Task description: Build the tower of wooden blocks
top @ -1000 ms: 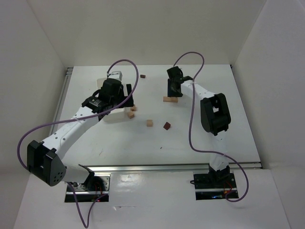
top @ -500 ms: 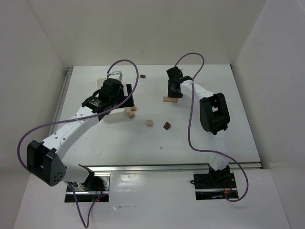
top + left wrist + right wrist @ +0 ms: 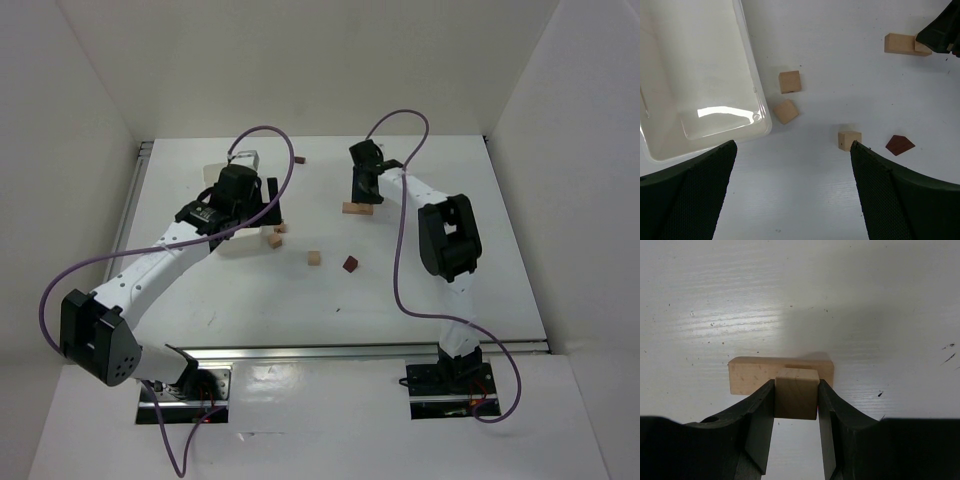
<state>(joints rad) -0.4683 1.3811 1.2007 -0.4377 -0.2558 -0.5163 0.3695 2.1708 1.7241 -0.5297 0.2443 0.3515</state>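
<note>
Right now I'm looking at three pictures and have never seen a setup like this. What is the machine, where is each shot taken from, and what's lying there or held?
Two robot arms stand at a white table. The overhead picture looks down on both, left arm and right arm. The other two come from cameras on their wrists. The left fingers are wide open above a white tray, three loose tan cubes and a maroon piece. The right fingers pinch a tan block right at a flat plank; whether they touch is unclear.
</note>
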